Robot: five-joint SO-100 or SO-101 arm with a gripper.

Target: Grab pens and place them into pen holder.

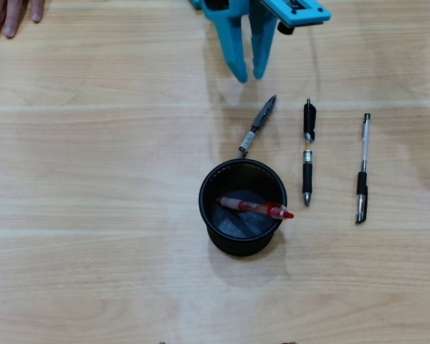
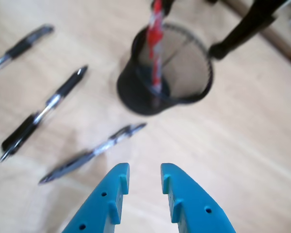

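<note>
The pincer (image 1: 246, 77) hangs empty, its blue tips slightly apart, above the tabletop (image 1: 93, 215). One red pen (image 1: 254, 208) already lies in the black mesh holder (image 1: 215, 215). Nearest is the grey pen (image 1: 258, 125), just beside the holder; next comes a black pen (image 1: 308, 152), then a clear pen (image 1: 362, 168). The next move probably calls for lowering astride the grey pen. No writing is legible.

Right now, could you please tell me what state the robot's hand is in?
Teal two-finger hand: open, holding nothing, above the wooden table.
</note>
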